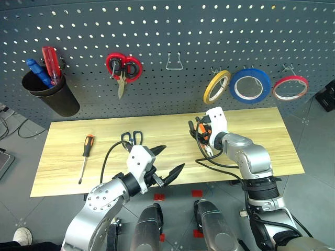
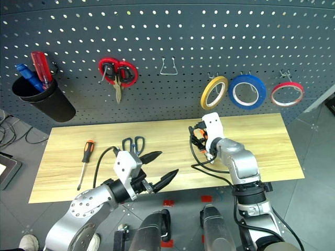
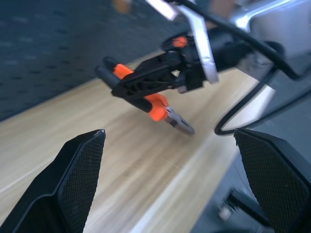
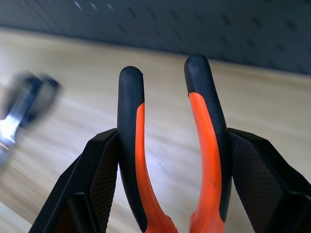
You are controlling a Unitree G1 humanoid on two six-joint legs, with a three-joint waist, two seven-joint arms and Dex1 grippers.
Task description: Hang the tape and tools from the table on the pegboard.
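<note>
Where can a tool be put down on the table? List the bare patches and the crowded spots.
Bare wood on the table: the right end past the right hand holding the pliers, and the stretch between the screwdriver and the dark-blue scissors. Crowded: the front middle, where the open left hand hovers by the scissors.

The left gripper [image 1: 168, 161] hung with its jaws spread wide, pointing toward three o'clock, while the right gripper [image 1: 201, 132], forearm bent up toward eleven o'clock, clamped the pliers [image 4: 170, 145] by both handles.
</note>
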